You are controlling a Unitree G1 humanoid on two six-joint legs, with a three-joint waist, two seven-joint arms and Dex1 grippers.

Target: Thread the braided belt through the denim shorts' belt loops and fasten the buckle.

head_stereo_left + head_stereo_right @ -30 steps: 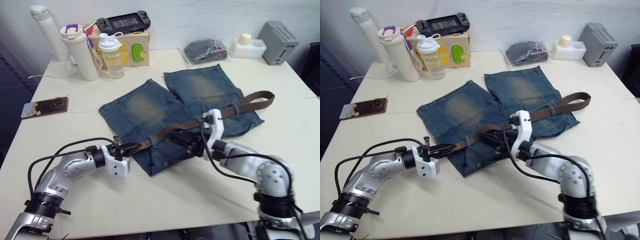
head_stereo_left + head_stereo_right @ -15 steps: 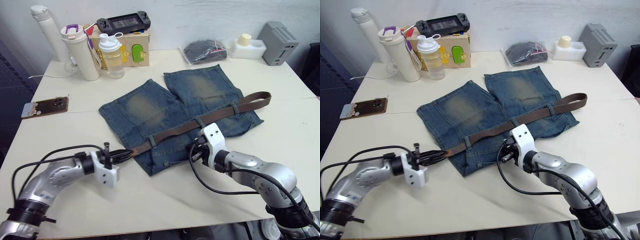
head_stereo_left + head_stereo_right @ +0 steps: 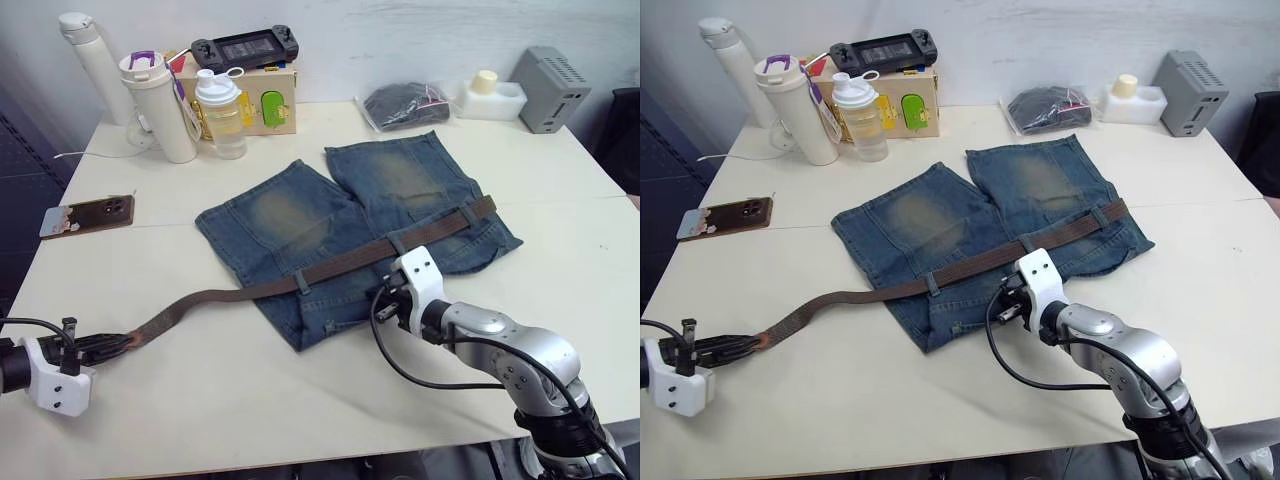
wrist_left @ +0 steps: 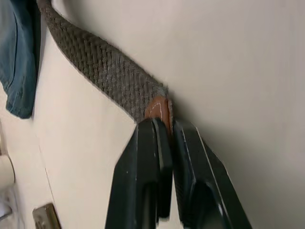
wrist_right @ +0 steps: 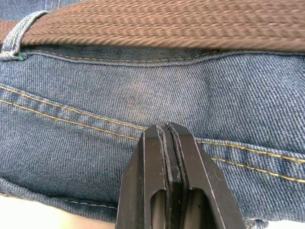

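Belt (image 3: 330, 265) dragged farther out toward 8 o'clock since earlier, long axis 8-to-2, left gripper (image 4: 164, 125) clamped on its tip, right gripper (image 5: 167, 130) pinched together on shorts (image 3: 300, 215).

Braided belt (image 3: 330, 266) seemingly threaded through denim shorts (image 3: 350, 225) loops

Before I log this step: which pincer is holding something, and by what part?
The left pincer grips the braided belt by its leather tip. The right pincer is shut and empty, pressed on the denim shorts.
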